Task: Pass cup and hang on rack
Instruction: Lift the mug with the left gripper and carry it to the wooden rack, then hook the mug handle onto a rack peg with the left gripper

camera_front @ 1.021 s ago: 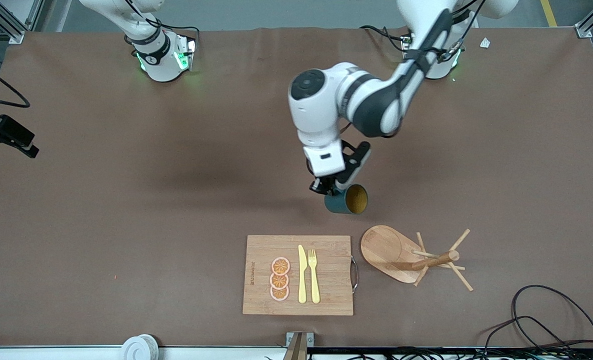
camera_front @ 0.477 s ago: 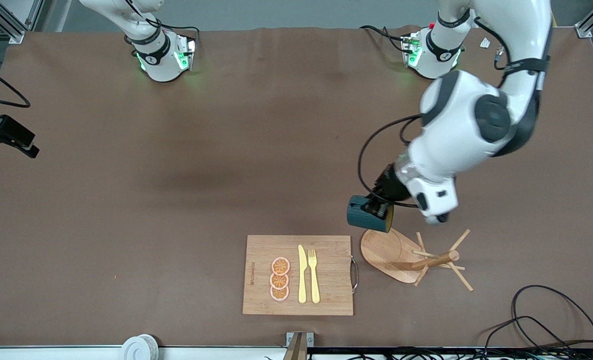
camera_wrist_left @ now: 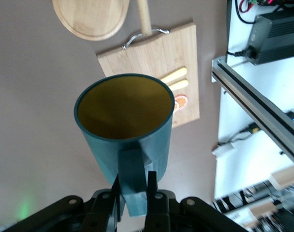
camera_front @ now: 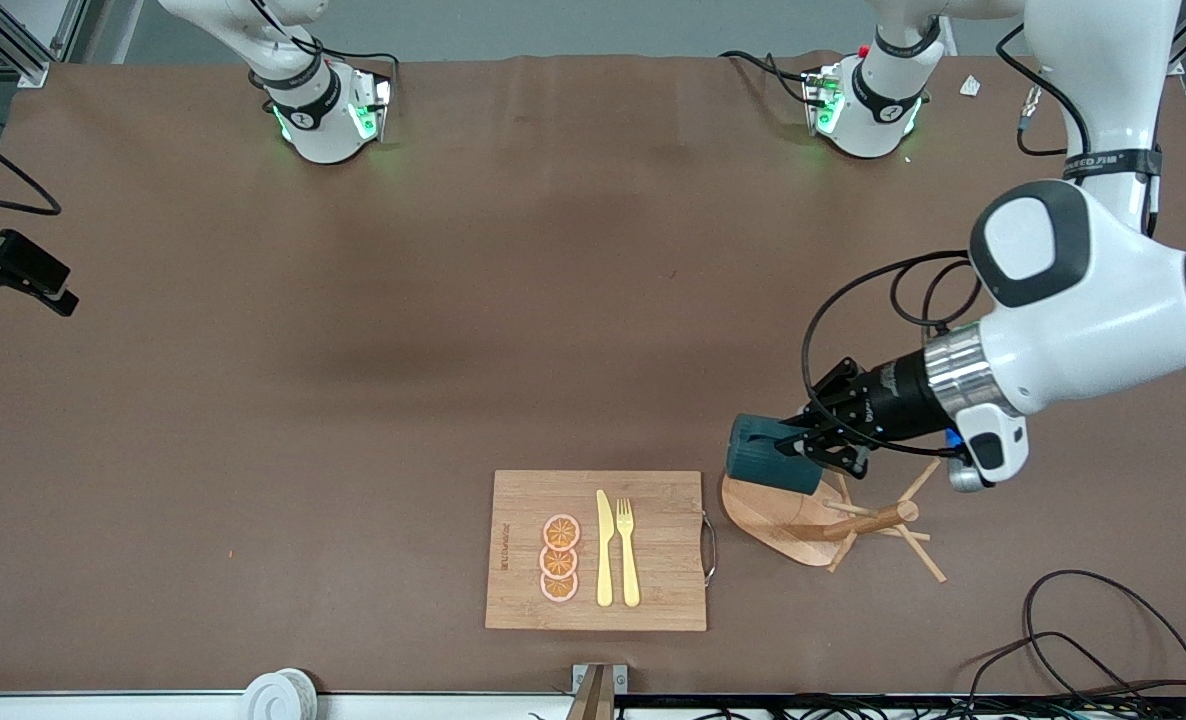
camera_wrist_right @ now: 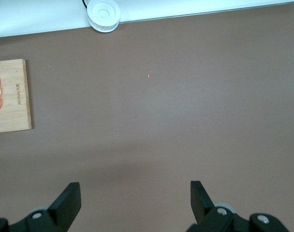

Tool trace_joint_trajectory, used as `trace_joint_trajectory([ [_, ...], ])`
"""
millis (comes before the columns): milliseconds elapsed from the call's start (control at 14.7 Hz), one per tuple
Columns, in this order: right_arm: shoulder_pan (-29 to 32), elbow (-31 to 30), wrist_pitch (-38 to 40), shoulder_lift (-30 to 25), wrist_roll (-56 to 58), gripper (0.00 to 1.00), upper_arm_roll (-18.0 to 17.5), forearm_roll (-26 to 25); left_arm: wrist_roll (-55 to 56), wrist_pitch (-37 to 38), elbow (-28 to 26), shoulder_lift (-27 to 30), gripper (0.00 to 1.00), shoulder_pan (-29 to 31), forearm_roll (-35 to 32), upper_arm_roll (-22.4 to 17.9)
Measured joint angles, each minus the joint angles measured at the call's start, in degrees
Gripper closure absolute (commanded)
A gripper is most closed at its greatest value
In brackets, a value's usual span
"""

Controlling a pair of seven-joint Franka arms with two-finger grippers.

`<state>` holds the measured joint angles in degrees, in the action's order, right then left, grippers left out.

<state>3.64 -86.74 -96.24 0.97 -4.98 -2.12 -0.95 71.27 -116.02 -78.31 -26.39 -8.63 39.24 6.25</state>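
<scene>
The dark teal cup (camera_front: 765, 466) hangs in the air on its side, over the edge of the rack's oval base (camera_front: 765, 512). My left gripper (camera_front: 805, 446) is shut on the cup's handle (camera_wrist_left: 134, 180). In the left wrist view the cup (camera_wrist_left: 123, 121) shows its yellowish-tan inside, and the rack's base (camera_wrist_left: 89, 17) and post (camera_wrist_left: 144, 17) lie past it. The wooden rack's post (camera_front: 858, 522) and thin pegs stand beside the cup. My right gripper (camera_wrist_right: 135, 200) is open and empty over bare table; its fingers show at the left edge of the front view.
A bamboo cutting board (camera_front: 658, 590) with orange slices, a yellow knife and a fork lies beside the rack, toward the right arm's end. A white round thing (camera_front: 278, 693) sits at the table's near edge. Black cables (camera_front: 1083, 640) lie near the left arm's end.
My left arm has swung the cup from over the table's middle to over the rack's base. The cup has turned on its side. The rack and board have not moved.
</scene>
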Motion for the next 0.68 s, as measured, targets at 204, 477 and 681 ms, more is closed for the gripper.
trace_joint_trajectory([
  [204, 0.0, 0.0, 0.0, 0.0, 0.0, 0.0, 0.0, 0.0, -2.4, 0.0, -0.1, -1.7, 1.0, 1.6, 4.9, 0.0],
  [477, 0.0, 0.1, 0.0, 0.0, 0.0, 0.0, 0.0, 0.0, -3.9, -0.1, -0.2, -4.2, 1.0, 4.1, 7.8, 0.0],
  [681, 0.0, 0.1, 0.0, 0.0, 0.0, 0.0, -0.1, 0.0, -4.0, -0.8, -0.1, -4.8, 1.0, 5.8, 10.6, -0.1],
])
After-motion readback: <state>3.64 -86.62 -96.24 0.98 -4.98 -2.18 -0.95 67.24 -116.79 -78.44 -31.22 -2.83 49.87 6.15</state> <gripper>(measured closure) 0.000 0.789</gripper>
